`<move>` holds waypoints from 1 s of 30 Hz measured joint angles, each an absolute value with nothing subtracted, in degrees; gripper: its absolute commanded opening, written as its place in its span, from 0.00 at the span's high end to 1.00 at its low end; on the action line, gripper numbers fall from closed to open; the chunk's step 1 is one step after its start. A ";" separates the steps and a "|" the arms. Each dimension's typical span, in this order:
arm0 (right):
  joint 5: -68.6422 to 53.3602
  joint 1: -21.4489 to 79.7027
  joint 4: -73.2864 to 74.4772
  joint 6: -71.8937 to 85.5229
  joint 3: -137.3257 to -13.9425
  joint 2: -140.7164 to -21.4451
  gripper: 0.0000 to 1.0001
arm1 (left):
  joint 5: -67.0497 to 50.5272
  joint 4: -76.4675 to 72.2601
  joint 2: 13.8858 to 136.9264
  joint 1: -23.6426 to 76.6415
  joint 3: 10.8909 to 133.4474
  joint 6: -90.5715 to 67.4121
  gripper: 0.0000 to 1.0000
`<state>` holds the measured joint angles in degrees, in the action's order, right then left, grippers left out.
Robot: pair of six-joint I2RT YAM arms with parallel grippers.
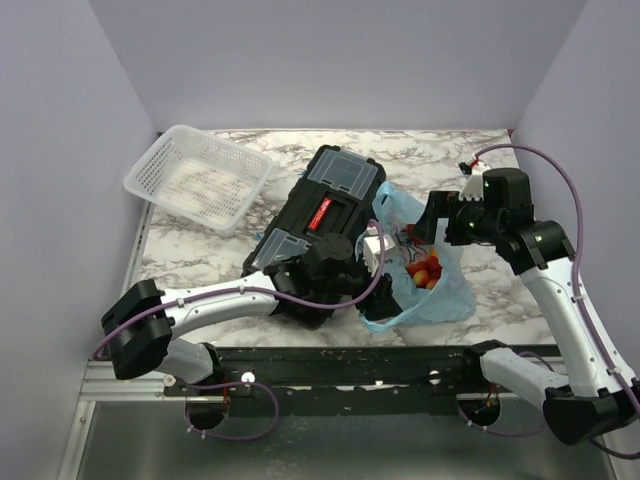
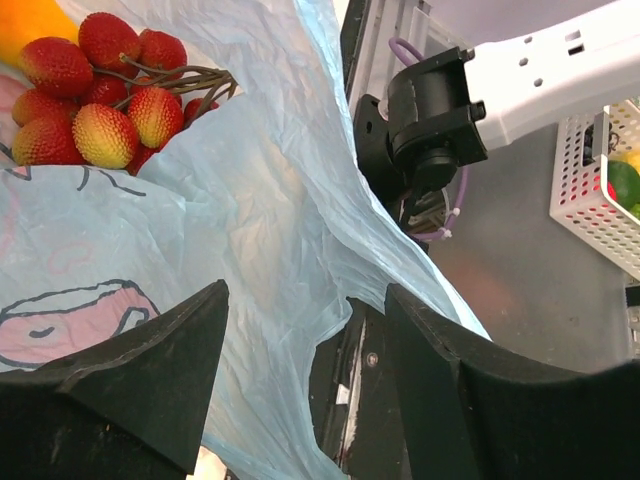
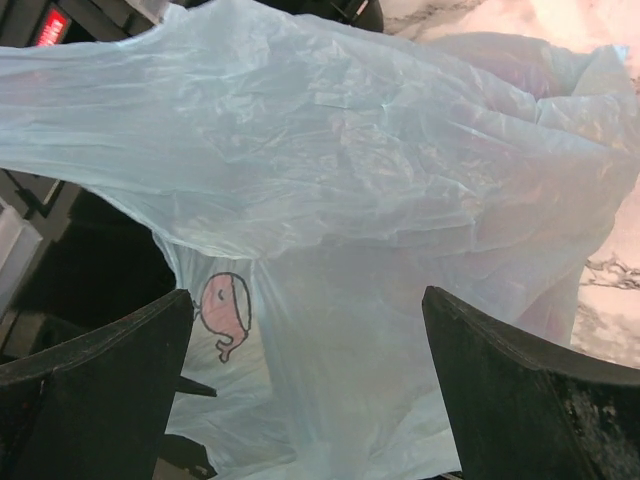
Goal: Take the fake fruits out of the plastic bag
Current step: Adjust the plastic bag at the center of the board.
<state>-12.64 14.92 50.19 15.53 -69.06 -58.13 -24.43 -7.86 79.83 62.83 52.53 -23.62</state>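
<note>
Lychees (image 2: 100,100) lie inside the plastic bag (image 1: 430,295), centre-right of the top view on the bench (image 1: 420,160). Left fingers (image 2: 150,380) and right fingers (image 3: 520,390) gape apart at opposite sides of it, likely to spread the mouth.

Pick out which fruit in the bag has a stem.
The bunch of red bumpy fruits, joined on thin brown stems. The smooth orange fruit beside it shows no stem.
</note>
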 measured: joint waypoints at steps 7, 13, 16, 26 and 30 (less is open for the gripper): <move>-7.90 16.56 50.15 13.52 -68.66 -61.52 0.00 | -25.26 -8.80 79.55 63.96 52.34 -21.87 0.36; 2.87 19.18 49.08 14.63 -67.46 -62.63 0.12 | -26.74 -8.03 81.21 65.69 57.80 -20.05 0.37; 8.32 19.18 46.50 16.53 -65.78 -63.13 0.34 | -27.09 -7.97 84.12 67.05 60.77 -19.29 0.38; 14.61 19.18 27.59 22.90 -59.96 -65.91 0.99 | -21.98 1.69 95.53 67.99 66.65 -13.61 0.41; 14.63 19.18 24.27 22.39 -66.78 -71.92 0.99 | -21.43 2.68 97.56 67.99 67.22 -13.47 0.42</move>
